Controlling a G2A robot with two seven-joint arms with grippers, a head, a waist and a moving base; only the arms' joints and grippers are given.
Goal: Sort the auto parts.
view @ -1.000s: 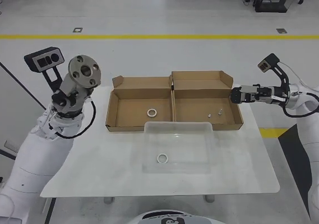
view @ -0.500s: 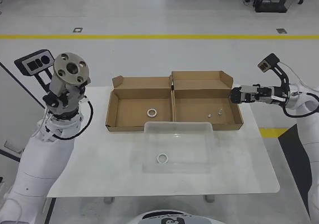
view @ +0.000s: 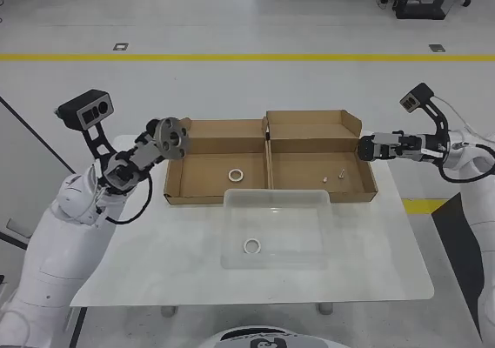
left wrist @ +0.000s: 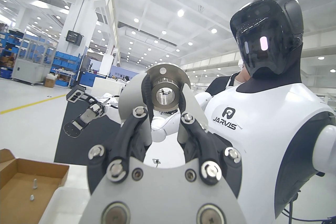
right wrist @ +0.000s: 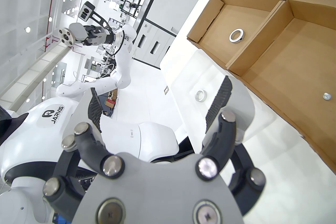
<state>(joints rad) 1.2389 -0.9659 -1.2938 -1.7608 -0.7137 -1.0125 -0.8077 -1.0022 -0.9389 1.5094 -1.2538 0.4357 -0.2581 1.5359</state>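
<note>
Left gripper (left wrist: 163, 101) is clamped on a metal flange (view: 170, 137), pads on the hub. It is held in the air just off the 9 o'clock wall of the left box (view: 197, 178), over the far-left corner of the table (view: 143, 261). Flange: machined steel, a round disc with bolt holes around a central bore and a short collar behind. It is smooth and hard, and looks heavy for a pinch grip. The bore axis runs in line with the gripper's reach, pointing about 2 o'clock in the top view, disc face tilted up. Key relation: the left box's open floor lies at about 4 o'clock from the flange and lower, so the left arm is far nearer. The drop likely goes there or in the neighbouring box; can't tell which bin is meant. Left box: brown corrugated card, flaps up, with one shiny ring (view: 237, 175) lying flat inside. At 6 o'clock, just beside the boxes, is a clear plastic tray (view: 277, 198) with a second ring (view: 251, 246) flat on its floor. Right box (view: 304, 165), same card, holds two small bolts (view: 325, 177) toward its 3 o'clock side. Right gripper (view: 362, 148) hangs at that box's 3 o'clock wall, fingers apart, nothing in them.
</note>
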